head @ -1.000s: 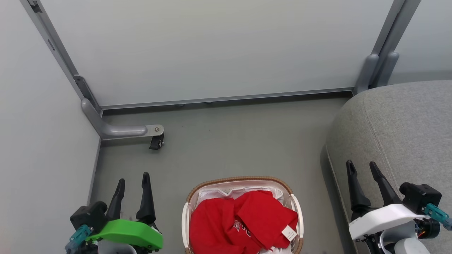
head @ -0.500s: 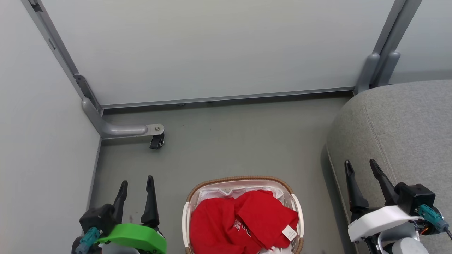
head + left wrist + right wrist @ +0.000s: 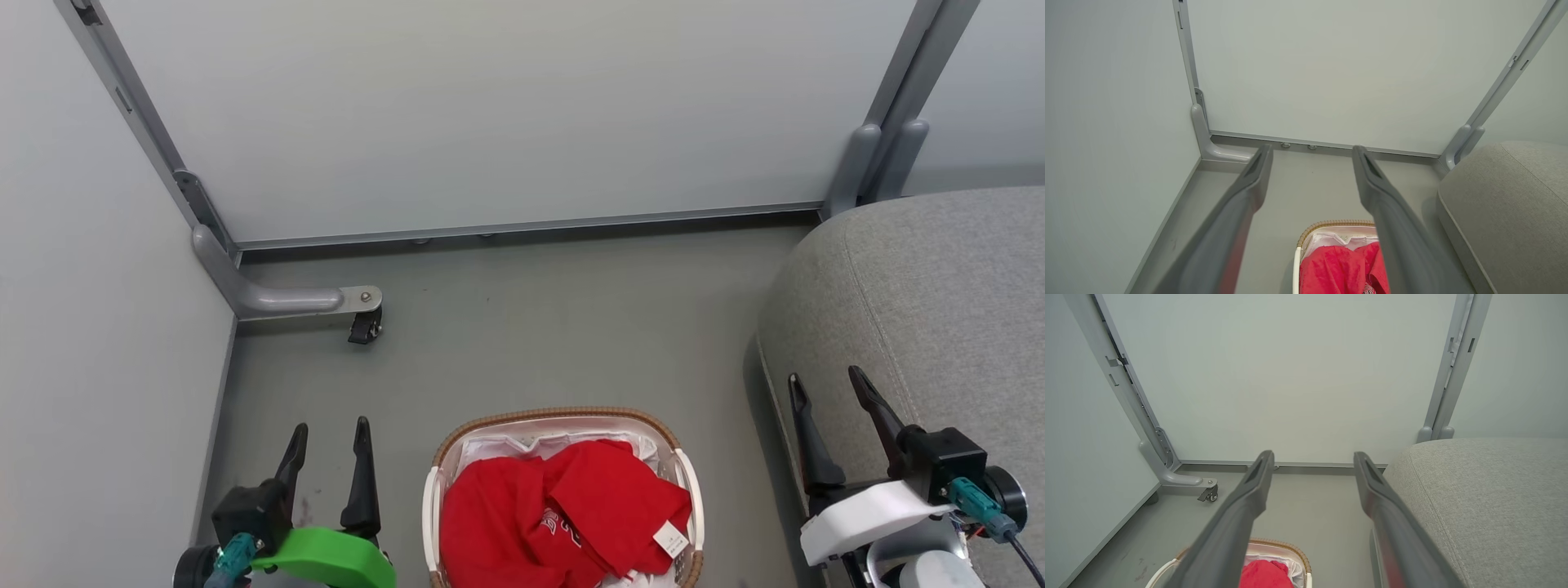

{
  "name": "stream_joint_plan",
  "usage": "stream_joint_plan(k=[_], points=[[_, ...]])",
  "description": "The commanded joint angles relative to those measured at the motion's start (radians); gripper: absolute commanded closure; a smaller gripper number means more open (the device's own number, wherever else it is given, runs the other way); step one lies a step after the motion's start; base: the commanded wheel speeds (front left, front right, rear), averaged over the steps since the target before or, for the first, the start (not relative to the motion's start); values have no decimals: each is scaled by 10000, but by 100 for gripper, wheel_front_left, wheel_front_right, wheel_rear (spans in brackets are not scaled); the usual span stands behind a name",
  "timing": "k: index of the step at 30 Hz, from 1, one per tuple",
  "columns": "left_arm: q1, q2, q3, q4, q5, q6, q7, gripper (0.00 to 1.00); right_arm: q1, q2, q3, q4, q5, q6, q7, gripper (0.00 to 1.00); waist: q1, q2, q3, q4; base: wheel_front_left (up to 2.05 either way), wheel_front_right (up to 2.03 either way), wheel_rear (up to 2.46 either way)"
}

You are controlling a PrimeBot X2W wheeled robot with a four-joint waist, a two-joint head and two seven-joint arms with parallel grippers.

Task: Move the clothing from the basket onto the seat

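Red clothing (image 3: 563,506), white brown-rimmed basket (image 3: 428,510), light-grey seat (image 3: 939,286).

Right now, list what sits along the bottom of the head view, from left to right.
left gripper → basket → right gripper

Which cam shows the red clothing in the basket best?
Head view: the red clothing lies heaped in the basket, mostly visible, white tag included. Left wrist view catches its upper part at the bottom edge. Right wrist view gives a small red patch.
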Motion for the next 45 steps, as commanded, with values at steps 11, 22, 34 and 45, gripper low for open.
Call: stream_joint_plan(k=[11,22,34,45], points=[[93,70,-174,176,722,108,-265,0,110,-71,66,0,-989,0,-274,0,0,0,19,19,0,0,0],[100,70,-196,230,725,108,-258,0,142,-70,56,40,-976,-1,-283,0,0,0,33,21,0,0,0],[75,70,-197,286,626,93,-258,0,122,-70,67,125,-919,-1,-283,0,0,0,58,14,0,0,0],[69,70,-203,328,601,69,-258,0,101,-70,92,164,-868,-1,-283,0,0,0,93,5,0,0,0]])
